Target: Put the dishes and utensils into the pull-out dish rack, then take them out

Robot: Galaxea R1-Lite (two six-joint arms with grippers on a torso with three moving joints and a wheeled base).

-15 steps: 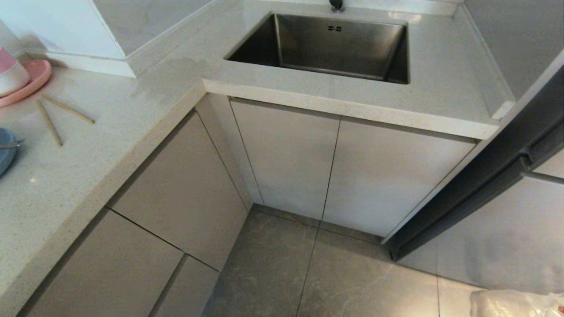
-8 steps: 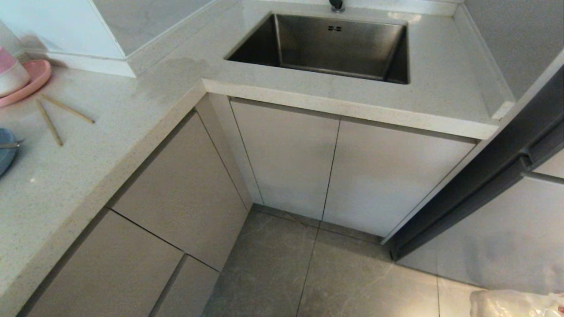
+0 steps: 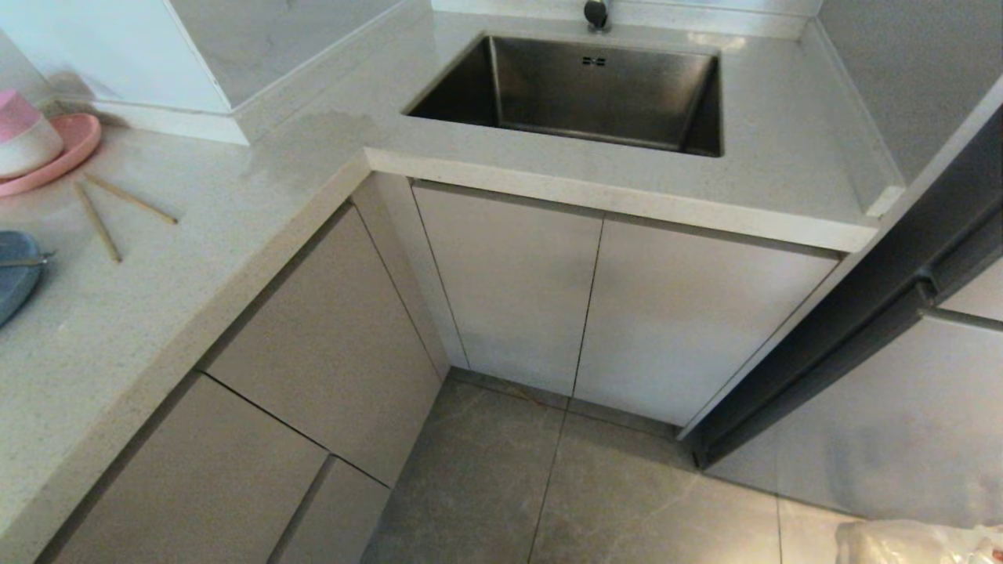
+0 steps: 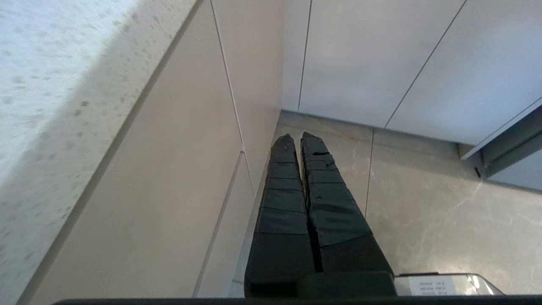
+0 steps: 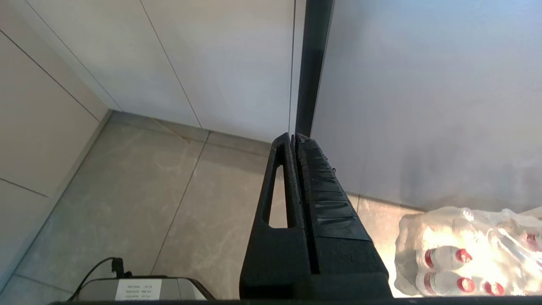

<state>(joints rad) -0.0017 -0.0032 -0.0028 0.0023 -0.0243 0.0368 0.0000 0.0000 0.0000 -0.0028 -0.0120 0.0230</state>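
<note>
Starting cold: both arms hang parked by the cabinets, nothing gripped. Left claw has its jaws pressed together, pointing at the grey tiled floor beside the beige drawer fronts. Right claw is likewise pressed together and empty, over the floor near a shrink-wrapped pack of bottles.

I can't see the chrome wire pull-out dish rack; every cabinet front looks closed. My guess is it sits behind one of the beige fronts under the speckled pale stone counter, so opening that comes first. I'd square the base to that run before reaching, keep the steel sink out of it, and pull straight out.

The goods sit far left on the counter, well above and apart from both claws: two thin light-brown wooden chopsticks, a pale-blue dish cut off by the edge with a slim silver metal utensil on it. The pink plate with the pink-and-white bowl is ours too.
</note>
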